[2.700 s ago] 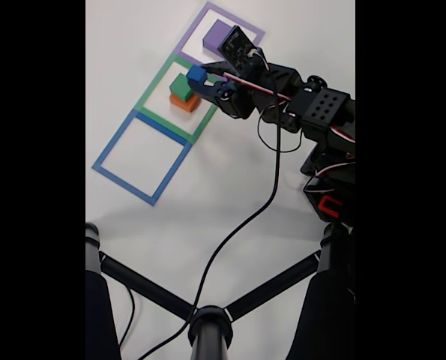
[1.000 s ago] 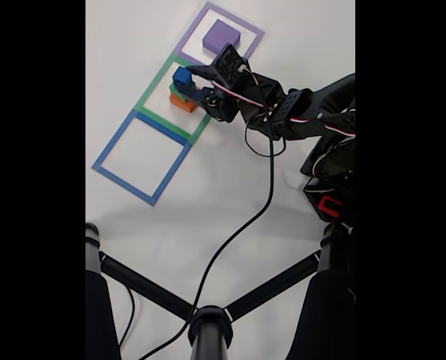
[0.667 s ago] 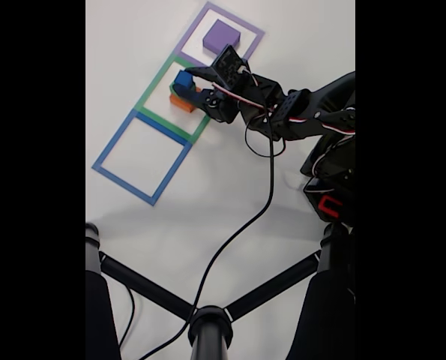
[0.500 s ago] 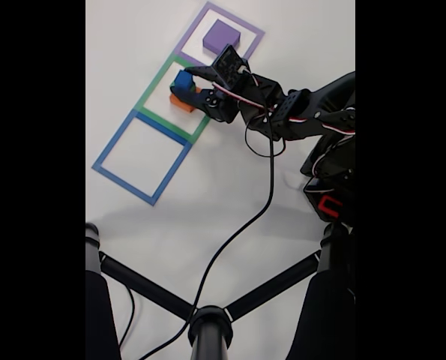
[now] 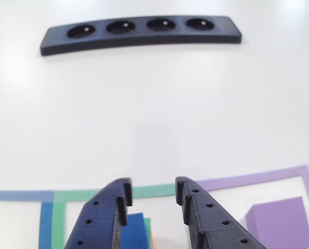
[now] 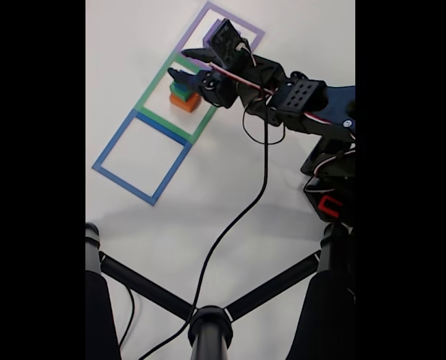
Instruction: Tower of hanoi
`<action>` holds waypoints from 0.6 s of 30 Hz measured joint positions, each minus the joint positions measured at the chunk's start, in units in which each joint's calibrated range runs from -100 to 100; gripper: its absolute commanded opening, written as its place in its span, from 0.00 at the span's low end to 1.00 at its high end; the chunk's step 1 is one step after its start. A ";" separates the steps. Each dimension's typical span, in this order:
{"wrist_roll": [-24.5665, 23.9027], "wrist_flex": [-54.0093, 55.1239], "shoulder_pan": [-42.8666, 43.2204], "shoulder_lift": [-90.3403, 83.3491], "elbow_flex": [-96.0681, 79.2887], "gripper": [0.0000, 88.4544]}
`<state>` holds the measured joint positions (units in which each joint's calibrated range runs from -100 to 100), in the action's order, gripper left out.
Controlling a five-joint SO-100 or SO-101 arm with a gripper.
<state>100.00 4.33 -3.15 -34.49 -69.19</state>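
Note:
The tower of hanoi cubes stand in two places. Inside the green square outline (image 6: 152,96), an orange cube (image 6: 186,103) carries a green cube (image 6: 182,93) with the small dark blue cube (image 5: 134,231) on top. The purple cube (image 5: 279,223) sits alone in the purple outline (image 6: 199,20), partly hidden by the wrist in the fixed view. My gripper (image 6: 179,64) hovers open just above the stack, holding nothing. In the other view, my gripper (image 5: 153,187) shows its two black fingers (image 5: 197,210) spread apart, with the blue cube low between them.
A blue square outline (image 6: 140,157) lies left of the green one. A black strip with round holes (image 5: 141,31) lies on the white table beyond the squares. A black cable (image 6: 237,217) trails from the arm toward a black stand (image 6: 208,322) at the bottom.
My gripper lowered the blue cube onto the green cube, let go of it, opened and rose slightly above the stack.

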 measured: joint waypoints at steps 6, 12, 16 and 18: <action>0.00 -29.13 -2.95 -12.83 9.14 0.00; 0.00 -56.18 -8.19 -18.40 24.72 0.00; 0.00 -75.28 -10.23 -18.07 41.69 0.00; 0.00 -83.31 -10.89 -17.31 50.22 0.00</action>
<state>100.00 -78.97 -14.04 -51.79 -18.97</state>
